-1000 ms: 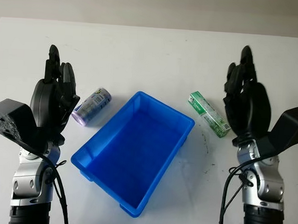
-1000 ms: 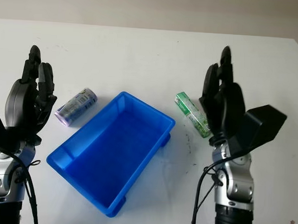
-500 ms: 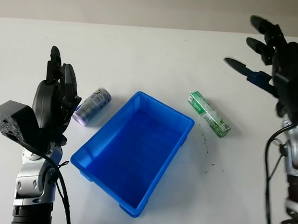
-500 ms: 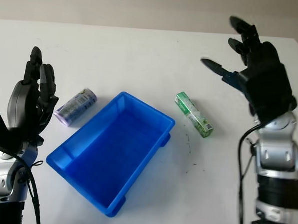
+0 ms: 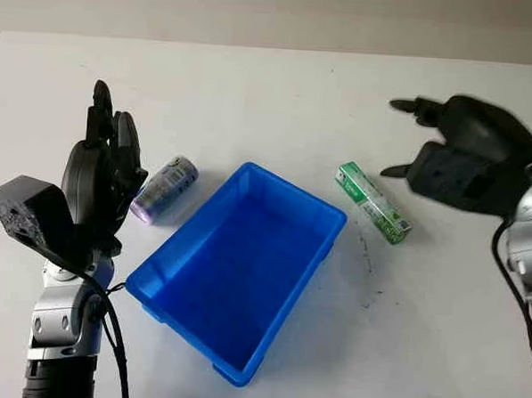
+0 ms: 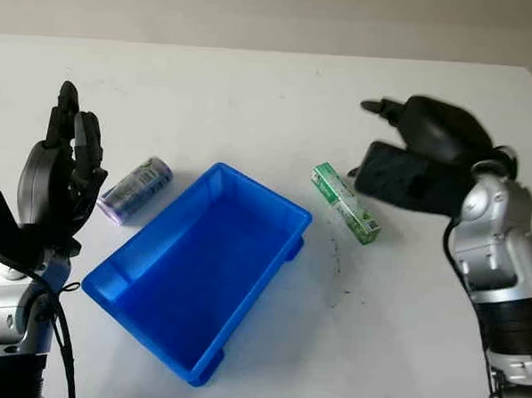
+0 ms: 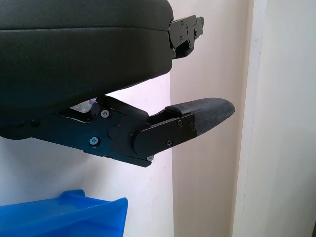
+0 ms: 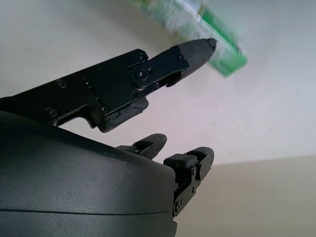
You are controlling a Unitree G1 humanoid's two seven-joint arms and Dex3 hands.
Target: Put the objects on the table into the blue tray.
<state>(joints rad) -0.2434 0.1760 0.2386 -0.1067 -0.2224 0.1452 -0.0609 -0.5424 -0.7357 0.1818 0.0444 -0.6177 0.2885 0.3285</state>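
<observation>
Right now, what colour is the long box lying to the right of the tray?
Green and white; the long box shows best in the left eye view.

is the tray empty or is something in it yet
Empty. The tray's blue floor is bare; the can lies on the table to its left and the green box to its right, both outside it.

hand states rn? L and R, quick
Left hand: open, holding nothing, raised beside the purple can.
Right hand: open, holding nothing, just right of the green box, not touching it.
</observation>
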